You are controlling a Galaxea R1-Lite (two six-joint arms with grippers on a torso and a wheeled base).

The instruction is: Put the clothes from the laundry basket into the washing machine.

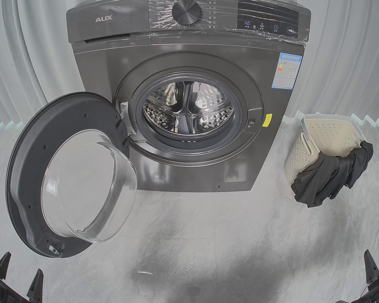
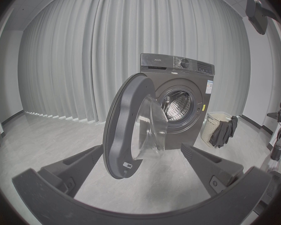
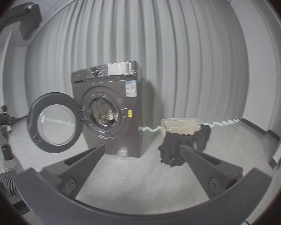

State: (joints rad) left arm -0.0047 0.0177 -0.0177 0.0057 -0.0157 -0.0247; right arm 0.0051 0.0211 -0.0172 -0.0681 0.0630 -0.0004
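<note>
Two pincers: left pincer [image 2: 142, 147] and right pincer [image 3: 142, 147], both spread wide, holding nothing. One dark grey metal front-loading washing machine [image 1: 189, 64] ahead between them. Its round glass-centred door [image 1: 29, 169] hangs open, rim just ahead of left pincer. One cream perforated plastic laundry basket [image 1: 324, 133] ahead of right pincer, one black cloth garment [image 1: 328, 175] draped over near rim. Bare grey marbled floor [image 1: 206, 240] between.

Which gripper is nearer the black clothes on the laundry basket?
Right. The right gripper is on the same side as the black clothes; the left gripper is opposite, by the open door.
</note>
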